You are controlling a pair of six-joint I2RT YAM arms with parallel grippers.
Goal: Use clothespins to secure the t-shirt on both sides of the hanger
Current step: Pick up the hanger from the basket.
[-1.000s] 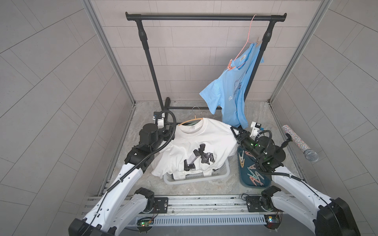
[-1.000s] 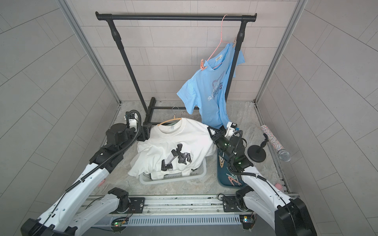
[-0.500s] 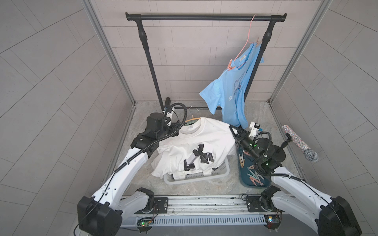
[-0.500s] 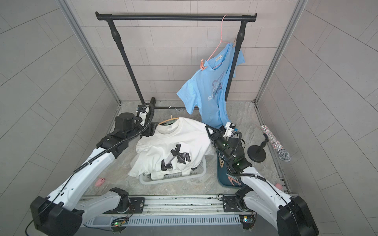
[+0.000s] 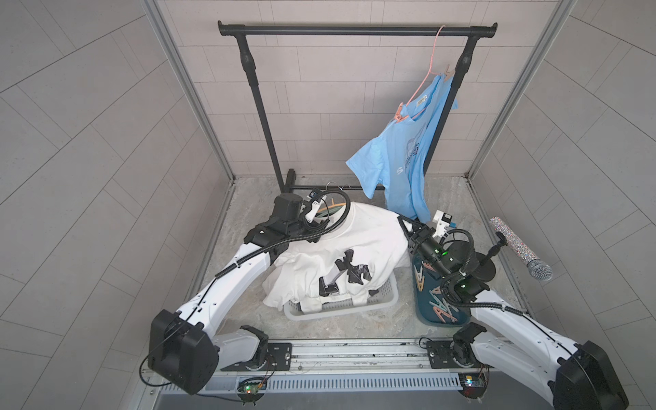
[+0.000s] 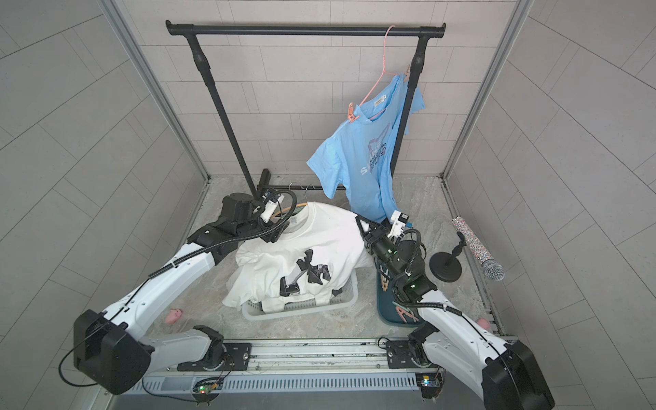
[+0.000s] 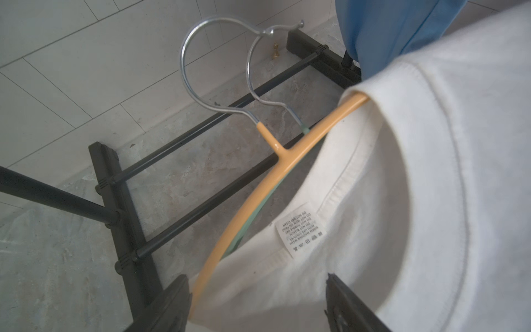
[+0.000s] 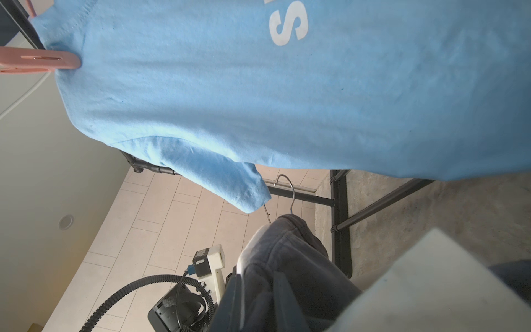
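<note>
Two end effectors: left (image 7: 258, 301) open, straddling hanger (image 7: 275, 169); right (image 8: 258, 296) pinching t-shirt (image 8: 290, 253).

The space is enclosed by walls (image 5: 355, 88) clad in pale grey rectangular tiles. 2 aluminium posts (image 5: 188, 88) are set at the back corners. The floor (image 5: 337, 328) is finished in mottled grey stone. 1 black garment rack (image 5: 355, 29) is stood close to the back wall. Everything is lit softly and evenly, and only faint shadows are cast.
</note>
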